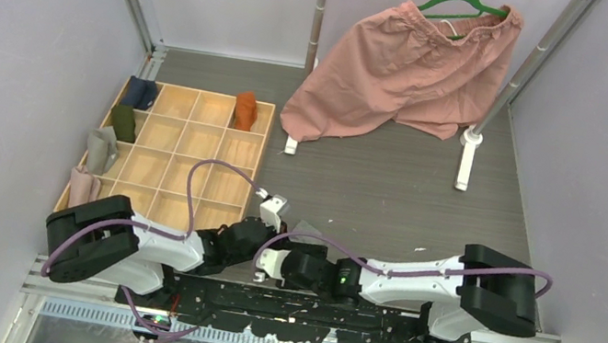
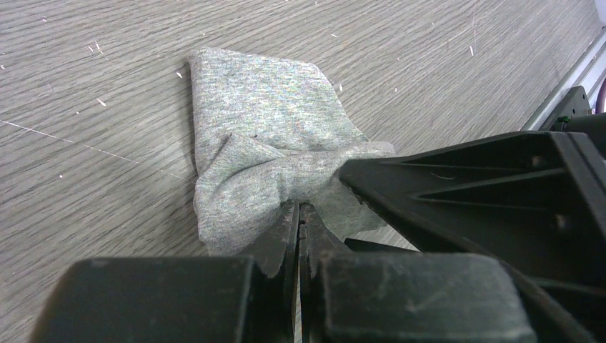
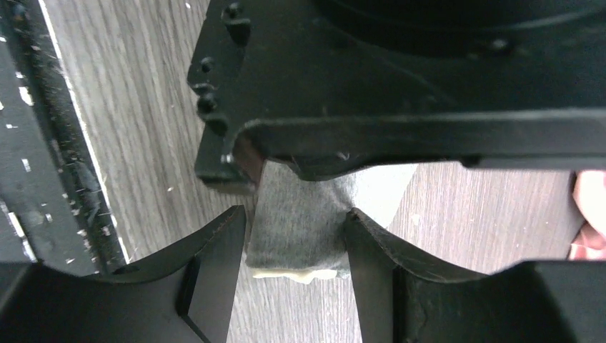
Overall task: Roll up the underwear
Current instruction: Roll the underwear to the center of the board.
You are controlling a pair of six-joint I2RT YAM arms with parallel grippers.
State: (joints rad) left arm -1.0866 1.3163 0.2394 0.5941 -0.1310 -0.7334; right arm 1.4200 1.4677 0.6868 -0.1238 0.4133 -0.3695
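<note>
- The left jaws are pressed fully together, and a fold of the grey underwear [image 2: 264, 121] is pinched at their tips.
- The right jaws stand partly apart, 1 on each side of the same cloth. The cloth is bracketed rather than visibly squeezed, so no firm hold is judged there.
- The garment is found on the desk [image 2: 86, 179] near its front edge, between the 2 arms. It is partly bunched, and its cream trim [image 3: 293, 274] shows at 1 end in the right wrist view.
- Its long axis runs away from the left jaws, with the free end lying flat and pointing outward.
- The roll is judged to be barely begun. The pinched fold should be held taut and turned over along the long axis, with the layers steadied by the right jaws, so that a tight, even roll is formed.
- The rust-orange underwear [image 1: 244, 110] is seen in a back compartment of the wooden tray [image 1: 197, 91], well apart.
</note>
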